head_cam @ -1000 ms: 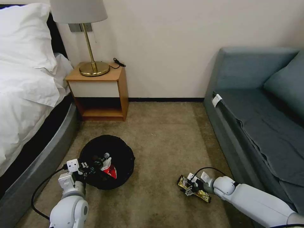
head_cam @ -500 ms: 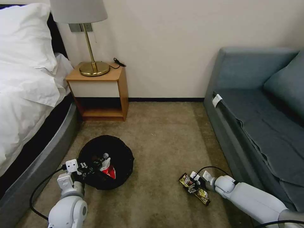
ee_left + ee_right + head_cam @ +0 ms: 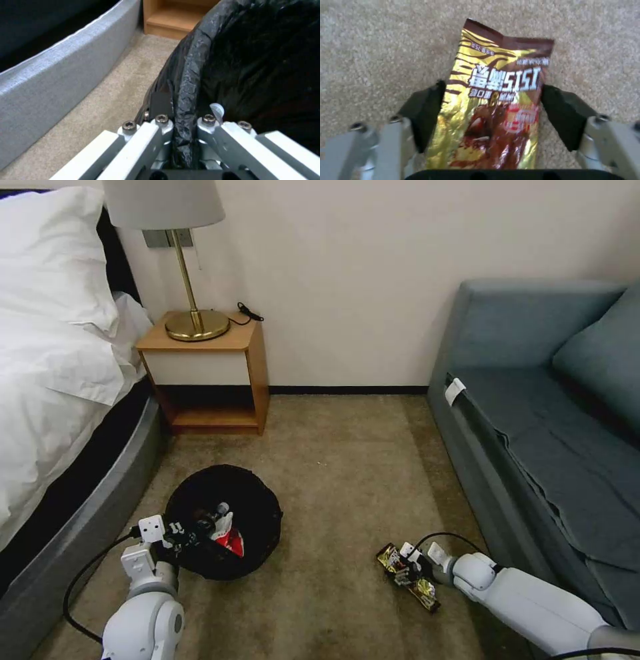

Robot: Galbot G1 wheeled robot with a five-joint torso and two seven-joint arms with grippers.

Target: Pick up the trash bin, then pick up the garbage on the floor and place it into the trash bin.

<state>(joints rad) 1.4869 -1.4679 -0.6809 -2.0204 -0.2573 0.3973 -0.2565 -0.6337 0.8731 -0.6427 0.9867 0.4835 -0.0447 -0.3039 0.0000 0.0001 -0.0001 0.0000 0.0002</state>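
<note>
While my left gripper (image 3: pixel 182 130) stays out of the picking, it has its jaws clenched on the bagged rim of the trash bin (image 3: pixel 223 520), which sits on the carpet (image 3: pixel 333 480) at near left, close to the bed (image 3: pixel 60 380). From the head view I can see a red-and-white packet (image 3: pixel 229 537) and what looks like a small bottle (image 3: pixel 215 513) already lying inside the black liner.

My right gripper (image 3: pixel 491 110) is down at the floor at near right, just in front of the sofa (image 3: pixel 553 433). Its jaws are spread, one dark pad on each side of the long snack wrapper (image 3: pixel 496 105), which lies flat on the carpet, gold and brown, with its far end pointing away from the wrist. The pads sit right at the wrapper's edges, but I judge they have not pinched it yet.

So the step in hand is the grasp of what looks to be the last piece on the floor; I see no other litter on the carpet. Next I need to close the jaws across the wrapper's width, low enough to catch thin foil instead of sliding over it, then lift and carry it left to the open bin. A flat, slick wrapper could easily buckle or slip free.
</note>
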